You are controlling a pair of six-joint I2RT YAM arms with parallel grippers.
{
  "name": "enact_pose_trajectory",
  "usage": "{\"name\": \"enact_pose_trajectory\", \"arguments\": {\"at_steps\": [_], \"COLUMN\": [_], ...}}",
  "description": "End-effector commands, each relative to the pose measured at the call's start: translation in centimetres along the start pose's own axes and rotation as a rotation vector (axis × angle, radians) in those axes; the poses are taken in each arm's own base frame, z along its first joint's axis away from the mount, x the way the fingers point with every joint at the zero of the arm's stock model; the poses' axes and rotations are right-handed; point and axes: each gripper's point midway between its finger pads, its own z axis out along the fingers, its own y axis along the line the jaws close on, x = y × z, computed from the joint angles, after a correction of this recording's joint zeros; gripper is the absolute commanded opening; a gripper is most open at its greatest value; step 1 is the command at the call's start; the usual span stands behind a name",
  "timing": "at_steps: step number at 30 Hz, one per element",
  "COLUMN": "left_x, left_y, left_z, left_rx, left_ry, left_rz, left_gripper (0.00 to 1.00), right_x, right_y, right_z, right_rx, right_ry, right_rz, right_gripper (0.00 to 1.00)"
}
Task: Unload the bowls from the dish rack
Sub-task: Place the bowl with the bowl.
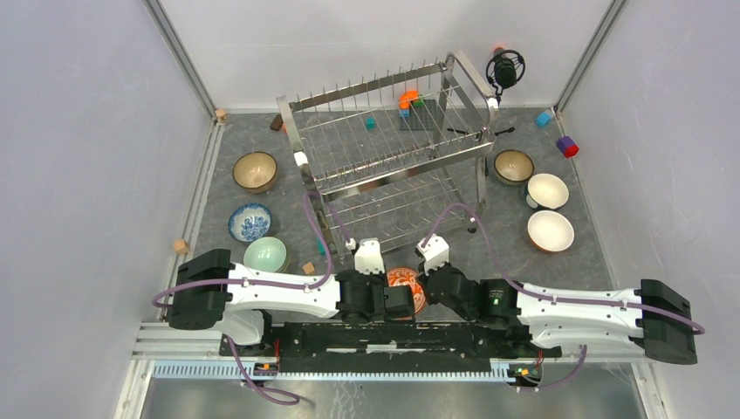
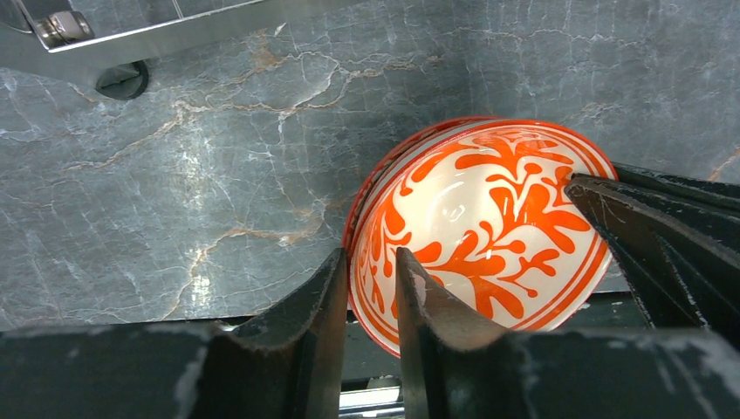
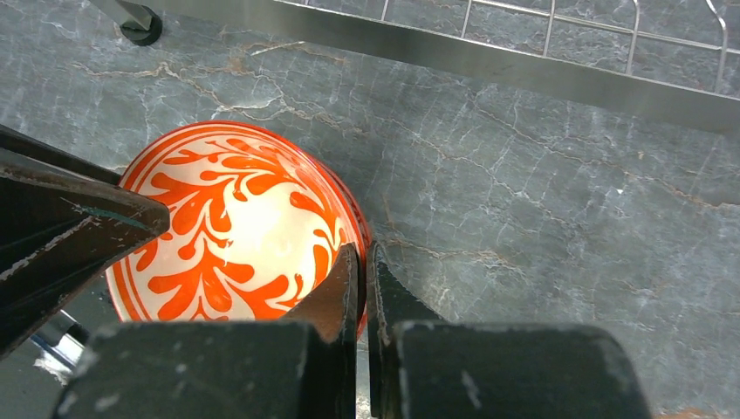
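Note:
The red-and-white floral bowl sits at the near edge of the table between my two grippers. My left gripper straddles its left rim with the jaws apart and a gap beside the rim. My right gripper is shut on the opposite rim. The steel dish rack stands behind, its tiers showing bare wires. Left of it lie a brown bowl, a blue-and-white bowl and a pale green bowl.
Right of the rack rest a brown bowl and two white bowls. A black microphone tripod stands at the back right. Small coloured blocks are scattered about. Walls close in both sides.

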Motion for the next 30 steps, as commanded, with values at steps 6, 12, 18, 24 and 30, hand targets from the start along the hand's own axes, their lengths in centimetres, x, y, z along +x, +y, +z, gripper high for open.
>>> {"name": "enact_pose_trajectory", "arguments": {"at_steps": [6, 12, 18, 24, 30], "left_x": [-1.0, -1.2, -1.6, -1.4, -1.4], "left_y": [0.1, 0.1, -0.3, 0.0, 0.3], "left_z": [-0.1, -0.4, -0.7, -0.5, -0.3], "left_rx": [0.014, 0.019, 0.031, 0.022, 0.015], "left_ry": [-0.038, -0.043, -0.047, -0.047, -0.055], "left_rz": [0.018, 0.014, 0.024, 0.031, 0.041], "left_gripper": [0.31, 0.31, 0.35, 0.38, 0.38], "right_x": [0.8, 0.4, 1.0, 1.3, 1.5], "right_y": [1.3, 1.4, 1.4, 1.4, 1.2], "right_z": [-0.4, -0.9, -1.0, -0.9, -0.9], "right_rx": [-0.108, -0.118, -0.121, -0.117, -0.112], "right_ry": [0.045, 0.061, 0.104, 0.130, 0.162], "right_rz": [0.072, 0.087, 0.088, 0.087, 0.072], "right_gripper": [0.00, 0.00, 0.00, 0.00, 0.00]}}
